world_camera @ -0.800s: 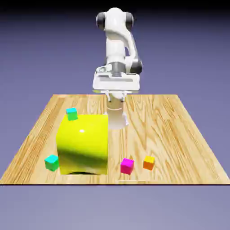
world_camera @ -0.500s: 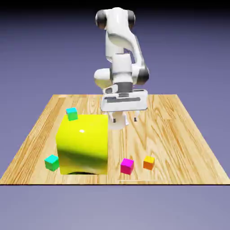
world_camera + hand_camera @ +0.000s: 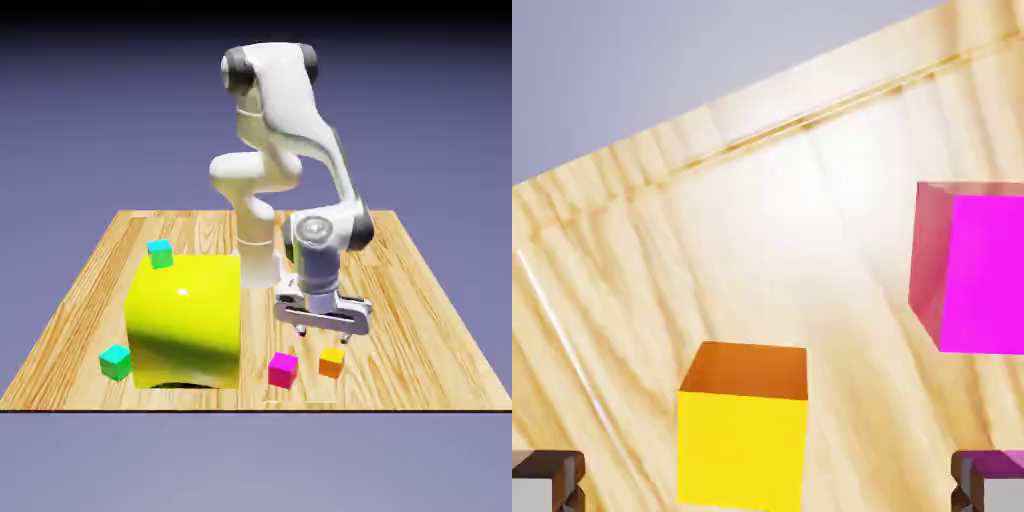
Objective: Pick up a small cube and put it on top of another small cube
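One magenta cube (image 3: 984, 270) is cropped by the hand view's right edge; the tool (image 3: 768, 485) gapes wide, empty.

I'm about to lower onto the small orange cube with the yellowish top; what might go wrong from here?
The open two-finger gripper has the small orange cube off-centre between its fingertips, so closing now might shove it sideways before both sides grip.

The small magenta cube sits close beside it, and in the hand view it lies on the same side as one fingertip; that finger could possibly clip it on the way down.
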